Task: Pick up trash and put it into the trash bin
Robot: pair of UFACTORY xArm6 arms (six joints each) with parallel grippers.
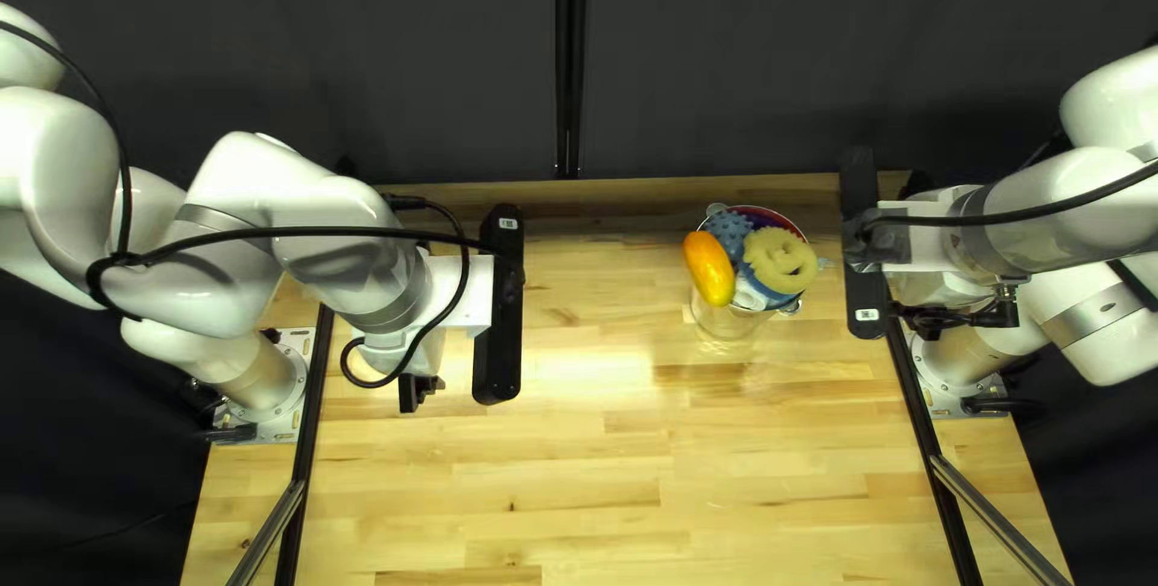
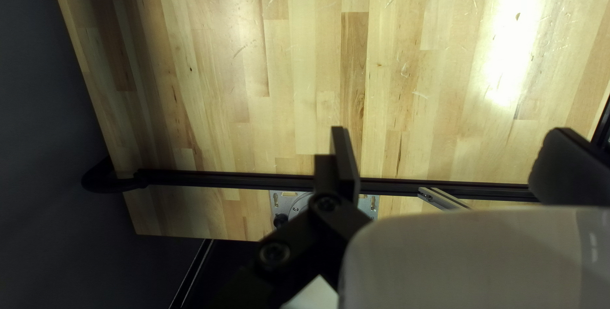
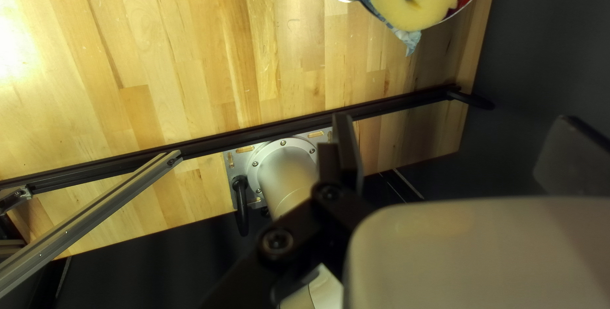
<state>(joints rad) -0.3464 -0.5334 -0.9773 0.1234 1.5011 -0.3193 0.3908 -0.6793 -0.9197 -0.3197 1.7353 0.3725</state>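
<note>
1. Left gripper: fingers wide apart, nothing held. Right gripper: likewise wide and unloaded.
2. Trash, heaped at the mouth of the clear bin on the surface: orange piece, blue spiky piece, yellow piece, crumpled wrapper. Loading looks finished.
3. Main risk: orange piece leans over the rim; a slight knock could spill it.
4. Right arm is the nearer; a low sweep inward could tip the bin.
5. Retreat could snag the wrapper, overhanging the rim, if a finger passes close.
</note>
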